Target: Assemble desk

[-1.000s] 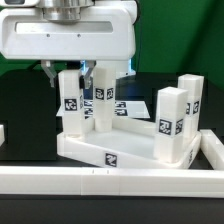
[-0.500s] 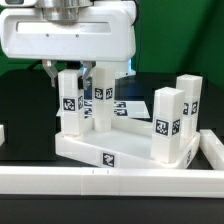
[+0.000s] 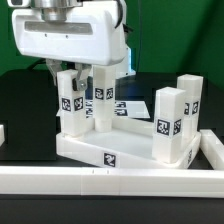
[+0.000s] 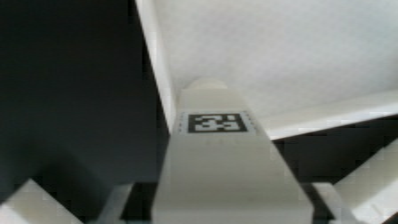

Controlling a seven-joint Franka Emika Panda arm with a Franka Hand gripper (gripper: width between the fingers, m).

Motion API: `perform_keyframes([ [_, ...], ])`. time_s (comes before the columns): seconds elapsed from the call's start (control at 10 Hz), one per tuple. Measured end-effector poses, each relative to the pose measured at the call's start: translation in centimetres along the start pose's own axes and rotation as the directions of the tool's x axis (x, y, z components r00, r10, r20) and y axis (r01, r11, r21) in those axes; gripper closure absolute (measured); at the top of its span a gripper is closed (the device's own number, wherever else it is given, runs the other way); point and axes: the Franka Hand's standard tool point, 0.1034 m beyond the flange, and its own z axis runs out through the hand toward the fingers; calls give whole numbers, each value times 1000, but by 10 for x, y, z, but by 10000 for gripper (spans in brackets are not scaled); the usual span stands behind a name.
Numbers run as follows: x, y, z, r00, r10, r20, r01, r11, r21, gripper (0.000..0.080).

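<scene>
The biggest thing in the exterior view is the white robot arm head, filling most of the upper part of the picture and hanging right over the build. Below it sits the desk tabletop, a white rimmed tray lying flat on the black table, pushed up near the long white border rail that runs across the front and turns up along the exterior view's right.

All four legs stand upright in the tray corners. The front leg on the exterior view's right looks the bulkiest, with the back leg on that side just behind it. On the exterior view's left is another leg, and next to it the one under the gripper. Each leg carries a black-and-white tag, and the tray rim has one on its front face too.

The gripper is down around the top of that leg. In the wrist view the leg runs straight up between the two fingers, tag visible, with the tray floor beyond it. The jaws are partly closed and sit on either side of the leg, looks like they're gripping it.
</scene>
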Motion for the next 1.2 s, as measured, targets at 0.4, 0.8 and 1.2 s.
perform_keyframes([
  [0.4, -1, 0, 1, 945, 327, 10, -327, 945, 26, 509],
  [0.8, -2, -2, 1, 808, 589, 27, -589, 807, 31, 509],
  [1.2, -2, -2, 2, 797, 604, 27, -604, 796, 29, 268],
])
